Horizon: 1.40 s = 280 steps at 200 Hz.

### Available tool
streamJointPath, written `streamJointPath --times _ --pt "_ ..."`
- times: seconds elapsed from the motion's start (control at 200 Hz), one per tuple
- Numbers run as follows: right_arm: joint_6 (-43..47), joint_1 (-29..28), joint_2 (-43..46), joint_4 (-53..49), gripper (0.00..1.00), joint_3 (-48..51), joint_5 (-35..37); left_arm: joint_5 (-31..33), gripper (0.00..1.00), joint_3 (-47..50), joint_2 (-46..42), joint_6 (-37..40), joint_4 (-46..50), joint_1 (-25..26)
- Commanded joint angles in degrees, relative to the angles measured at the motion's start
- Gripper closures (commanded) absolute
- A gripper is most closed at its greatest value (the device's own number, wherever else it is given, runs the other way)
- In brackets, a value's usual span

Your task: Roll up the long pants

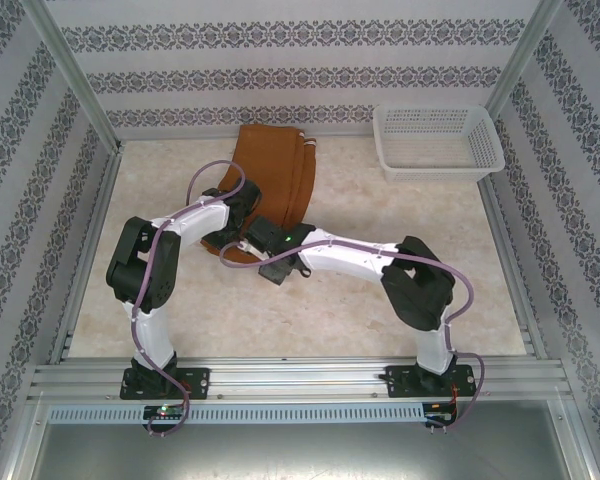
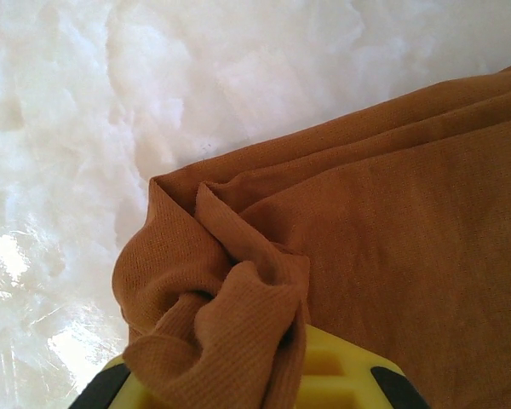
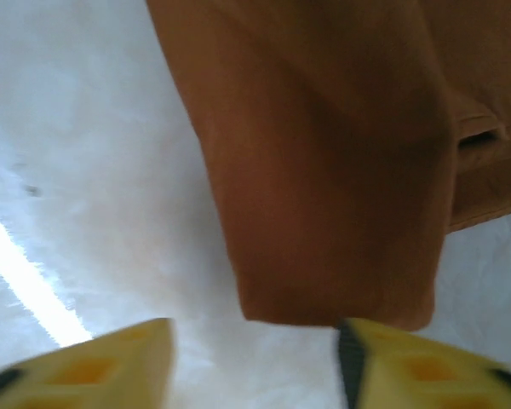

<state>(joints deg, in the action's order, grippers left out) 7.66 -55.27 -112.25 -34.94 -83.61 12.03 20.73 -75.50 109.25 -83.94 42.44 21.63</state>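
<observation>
Pants [image 2: 392, 256] corner bunched in clenched left jaws; right jaws spread, hem just beyond.

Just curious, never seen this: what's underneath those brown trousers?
The pale marbled table shows around the long pants, so they lie on it. Their near corner is bunched in the left gripper. Anything else beneath the cloth is covered.

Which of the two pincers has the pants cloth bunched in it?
The left pincer: cloth of the long pants is gathered and pinched at its yellow fingers. The right pincer stands open, bare table between its fingers, the hem just beyond.
</observation>
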Motion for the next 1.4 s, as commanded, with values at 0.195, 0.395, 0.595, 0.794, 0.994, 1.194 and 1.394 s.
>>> streamJointPath --times 0.195,0.395,0.595,0.794,0.994,1.194,1.394 --pt "7.25 -2.11 -4.39 5.99 0.25 -1.93 7.47 -0.6 1.0 -1.93 1.92 0.73 1.77 -0.62" --pt "13.14 -3.42 -7.87 11.45 0.22 -0.85 11.53 -0.87 1.0 -2.0 2.09 0.8 1.77 -0.79" --pt "19.03 -1.69 -14.69 16.57 0.24 -2.89 17.29 -1.51 1.0 -1.93 1.76 0.97 1.77 -0.8" --pt "18.38 1.1 -18.21 12.7 0.62 -6.24 10.22 -1.84 0.97 -0.83 0.23 1.24 1.42 -0.92" --pt "16.11 1.9 -17.54 9.68 0.93 -6.54 5.87 -1.4 0.0 -1.25 -2.12 1.76 1.56 -1.81" --pt "10.66 3.67 -14.12 5.68 1.0 -5.95 -0.98 -0.41 0.0 -2.18 -7.06 2.03 2.81 -2.81" --pt "4.93 6.44 -10.84 -0.37 1.0 -7.8 -10.76 1.16 0.0 -2.69 -12.95 2.56 3.58 -4.55"
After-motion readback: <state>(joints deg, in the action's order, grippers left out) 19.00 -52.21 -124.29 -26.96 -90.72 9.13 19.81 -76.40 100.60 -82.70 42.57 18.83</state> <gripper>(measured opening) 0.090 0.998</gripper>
